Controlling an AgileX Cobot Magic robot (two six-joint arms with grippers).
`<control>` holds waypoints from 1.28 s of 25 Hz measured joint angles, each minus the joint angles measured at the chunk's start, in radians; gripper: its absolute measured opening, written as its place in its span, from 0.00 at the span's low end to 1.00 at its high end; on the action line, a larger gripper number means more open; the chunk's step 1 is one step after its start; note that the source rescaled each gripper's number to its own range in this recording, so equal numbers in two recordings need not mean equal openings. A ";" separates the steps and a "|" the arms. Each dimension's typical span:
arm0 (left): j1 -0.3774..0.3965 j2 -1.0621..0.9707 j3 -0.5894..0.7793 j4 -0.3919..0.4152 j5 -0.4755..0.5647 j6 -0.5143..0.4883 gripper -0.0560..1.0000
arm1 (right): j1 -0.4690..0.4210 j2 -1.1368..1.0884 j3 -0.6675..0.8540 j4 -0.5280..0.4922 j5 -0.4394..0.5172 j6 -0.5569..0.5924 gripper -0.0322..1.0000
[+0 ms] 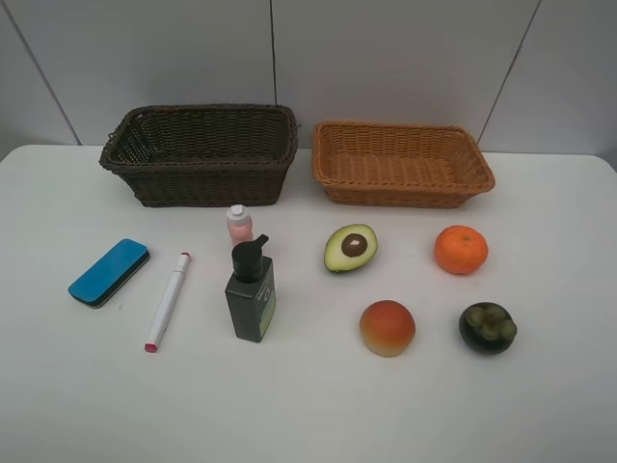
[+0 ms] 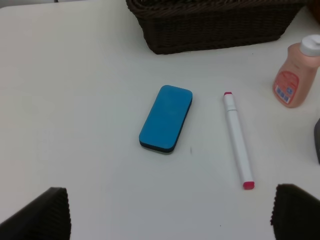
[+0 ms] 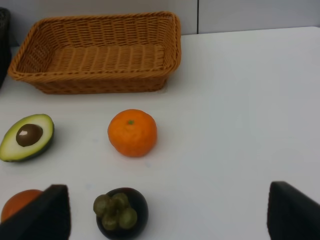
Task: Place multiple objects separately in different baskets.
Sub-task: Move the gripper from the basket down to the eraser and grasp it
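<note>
On the white table, the blue eraser [image 1: 109, 272] [image 2: 166, 118], the pink-tipped marker [image 1: 167, 300] [image 2: 238, 139], the small pink bottle [image 1: 239, 223] [image 2: 296, 73] and the dark green pump bottle [image 1: 252, 289] lie in front of the dark brown basket [image 1: 202, 154] [image 2: 210, 27]. Before the light orange basket [image 1: 401, 164] [image 3: 95, 55] sit the avocado half [image 1: 350, 247] [image 3: 27, 137], orange [image 1: 461, 250] [image 3: 132, 132], peach [image 1: 388, 328] [image 3: 20, 202] and mangosteen [image 1: 487, 327] [image 3: 121, 212]. My left gripper [image 2: 170, 215] hangs open above the table short of the eraser. My right gripper [image 3: 170, 212] hangs open above the table short of the mangosteen. Neither holds anything.
Both baskets stand side by side at the table's back, against a grey panelled wall [image 1: 289, 58]. The arms are outside the exterior view. Bare white tabletop [image 1: 308, 415] runs along the front edge.
</note>
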 joint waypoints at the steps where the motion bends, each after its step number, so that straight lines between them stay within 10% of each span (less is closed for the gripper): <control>1: 0.000 0.000 0.000 0.000 0.000 0.000 1.00 | 0.000 0.000 0.000 0.000 0.000 0.000 0.99; 16: 0.000 0.044 0.000 0.002 0.000 -0.003 1.00 | 0.000 0.000 0.000 0.000 0.000 0.000 0.99; 32: 0.000 1.145 -0.302 0.041 -0.072 -0.013 1.00 | 0.000 0.000 0.000 0.000 0.000 0.000 0.99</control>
